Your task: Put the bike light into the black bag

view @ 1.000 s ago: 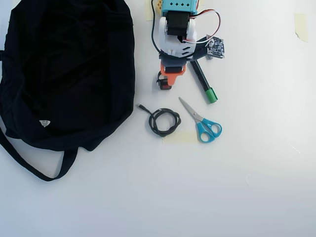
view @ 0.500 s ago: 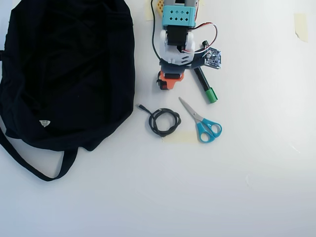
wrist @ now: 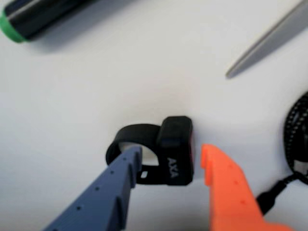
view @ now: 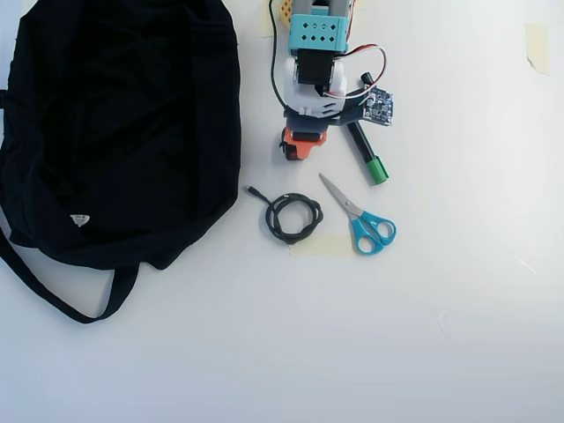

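In the wrist view the bike light [wrist: 175, 150], a small black block with a red face and a black strap loop, lies on the white table. My gripper [wrist: 171, 150] is open and straddles it. The blue finger [wrist: 126, 168] is at the strap loop. The orange finger [wrist: 219, 178] stands just right of the red face with a thin gap. In the overhead view my gripper [view: 300, 145] points down at the table and hides the light. The black bag [view: 115, 132] lies flat to its left, with a white label and a long strap.
A coiled black cable [view: 295, 218] and blue-handled scissors [view: 361, 220] lie just below the gripper in the overhead view. A black marker with a green cap [view: 366, 154] lies to its right. In the wrist view the cable [wrist: 298, 144] is at the right edge.
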Motion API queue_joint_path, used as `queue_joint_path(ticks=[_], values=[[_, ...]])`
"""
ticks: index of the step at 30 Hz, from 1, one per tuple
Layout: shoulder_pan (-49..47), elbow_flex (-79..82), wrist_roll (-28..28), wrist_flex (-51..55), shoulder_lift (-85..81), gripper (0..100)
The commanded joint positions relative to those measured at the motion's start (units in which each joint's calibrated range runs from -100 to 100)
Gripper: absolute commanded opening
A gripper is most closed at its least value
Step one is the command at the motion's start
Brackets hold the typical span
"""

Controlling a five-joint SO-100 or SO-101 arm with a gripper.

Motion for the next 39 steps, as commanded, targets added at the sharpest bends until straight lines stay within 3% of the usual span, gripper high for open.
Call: queue_joint_path(ticks=[1, 5, 12, 33, 39], values=[[0.8, -0.3, 1.2, -0.5, -0.2, 17], [1.1, -0.3, 1.4, -0.5, -0.2, 19], [1.6, -0.2, 1.4, -0.5, -0.2, 33], [1.7, 2.3, 2.3, -0.8, -0.1, 33], [3.5, 4.3, 3.4, -5.9, 0.0, 33]])
